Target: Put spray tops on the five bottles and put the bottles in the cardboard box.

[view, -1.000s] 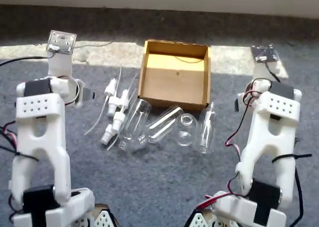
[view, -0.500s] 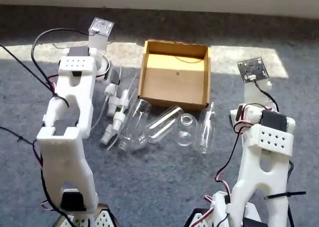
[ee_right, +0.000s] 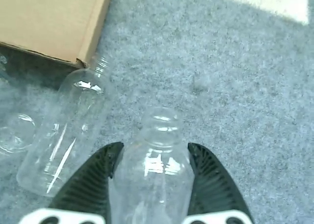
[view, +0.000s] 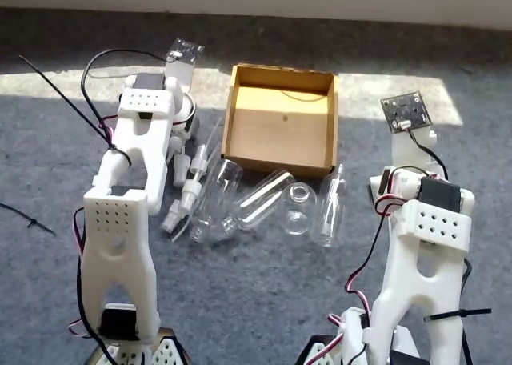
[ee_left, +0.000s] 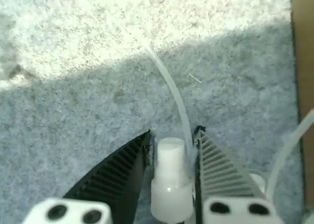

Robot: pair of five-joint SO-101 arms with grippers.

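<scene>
Left gripper (ee_left: pixel 171 135) swung forward within the last second; its fingers narrowly straddle a white plastic spray top (ee_left: pixel 170 184), unpinched. Right gripper (ee_right: pixel 154 146) fingers clamp a clear plastic bottle (ee_right: pixel 154 177) near the brown cardboard box (ee_right: pixel 49 17). Capping likely next.

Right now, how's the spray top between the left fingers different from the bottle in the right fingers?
The spray top is white; the bottle is clear. The spray top has a thin tube; the bottle has an open neck. Both sit between fingers: left fingers, right fingers.
</scene>
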